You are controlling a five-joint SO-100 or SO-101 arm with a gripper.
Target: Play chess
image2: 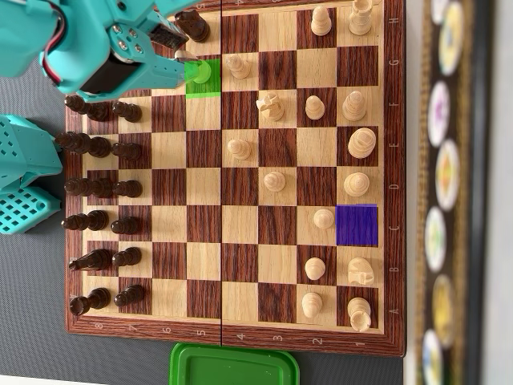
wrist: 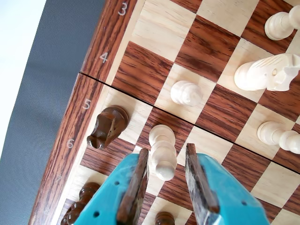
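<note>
Parted jaws of the teal gripper [wrist: 168, 161] stand on either side of a pale pawn [wrist: 162, 151] in the wrist view, with a gap showing on both sides of it, so nothing is clamped. That pawn stands upright on the wooden chessboard [wrist: 79, 122], near the edge strip printed with the numbers 3 to 6. Just beside the pawn, toward that numbered edge, is a dark knight [wrist: 107, 126], and two more dark pieces show at the bottom of the same view. Farther in on the board are another pale pawn [wrist: 186, 92], a pale knight [wrist: 267, 72] and two more pale pieces at the frame's right edge. From overhead, the arm [image2: 96, 48] reaches over the board's upper left corner, and the pawn [image2: 200, 72] between its fingers sits on a square tinted green [image2: 215, 87]. A square tinted blue-violet [image2: 357, 224] lies well apart, toward the board's lower right. Dark pieces line the board's left side, pale ones spread across its right half. Under the board is a dark grey mat [wrist: 42, 93]. A green lidded container [image2: 234, 365] sits just below the board, and a blurred dark strip with round pale shapes [image2: 445, 192] runs along its right.
</note>
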